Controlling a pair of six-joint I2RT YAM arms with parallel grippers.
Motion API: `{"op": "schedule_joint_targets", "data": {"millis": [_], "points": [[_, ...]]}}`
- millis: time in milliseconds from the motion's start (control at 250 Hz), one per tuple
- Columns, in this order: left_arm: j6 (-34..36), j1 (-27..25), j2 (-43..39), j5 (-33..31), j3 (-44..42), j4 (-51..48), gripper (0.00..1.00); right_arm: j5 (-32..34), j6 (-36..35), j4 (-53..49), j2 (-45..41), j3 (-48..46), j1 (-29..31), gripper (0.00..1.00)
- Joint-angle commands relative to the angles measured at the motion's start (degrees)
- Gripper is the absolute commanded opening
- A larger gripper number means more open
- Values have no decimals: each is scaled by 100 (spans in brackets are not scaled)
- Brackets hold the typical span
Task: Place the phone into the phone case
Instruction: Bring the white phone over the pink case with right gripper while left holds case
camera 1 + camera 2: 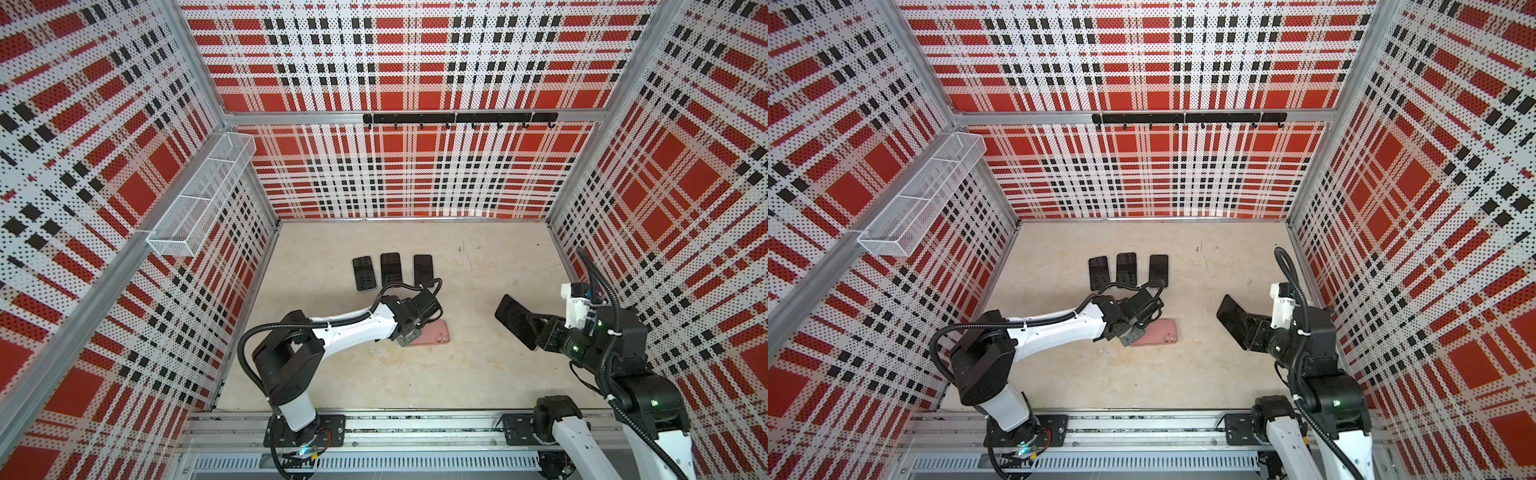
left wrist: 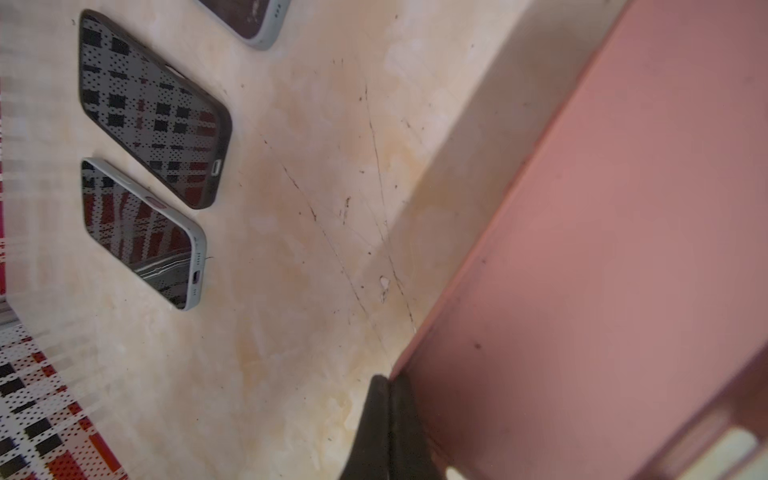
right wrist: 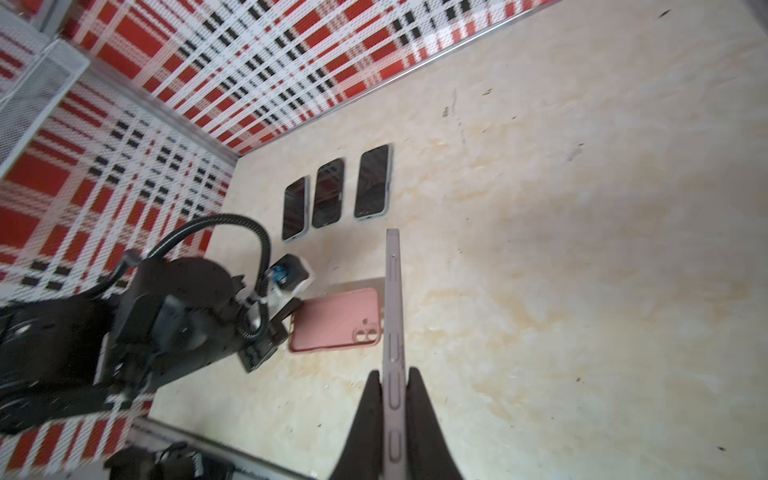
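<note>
Left gripper [image 1: 409, 337] is down at the near end of the case [image 1: 434, 334], jaws pinched right together on its rim. The wrist view shows both fingers [image 2: 374, 428] meeting at that pink edge. Right gripper [image 3: 393, 374], well to the right of the case and up in the air, has the phone [image 3: 392, 299] clamped edge-on between narrow jaws. Spare phones [image 1: 390, 268] lie in a row just behind the case.
</note>
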Motion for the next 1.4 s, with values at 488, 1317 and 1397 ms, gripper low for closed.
{"op": "schedule_joint_targets", "data": {"millis": [488, 1317, 1397], "points": [[293, -12, 521, 127, -145, 1176, 14, -1558, 499, 625, 792, -629, -13, 0], [-4542, 1810, -4008, 1105, -1804, 1113, 100, -2533, -363, 2357, 4220, -293, 1362, 0], [-4740, 1745, -4104, 1339, -2017, 1082, 100, -2521, -270, 2672, 4610, -280, 1490, 0]]}}
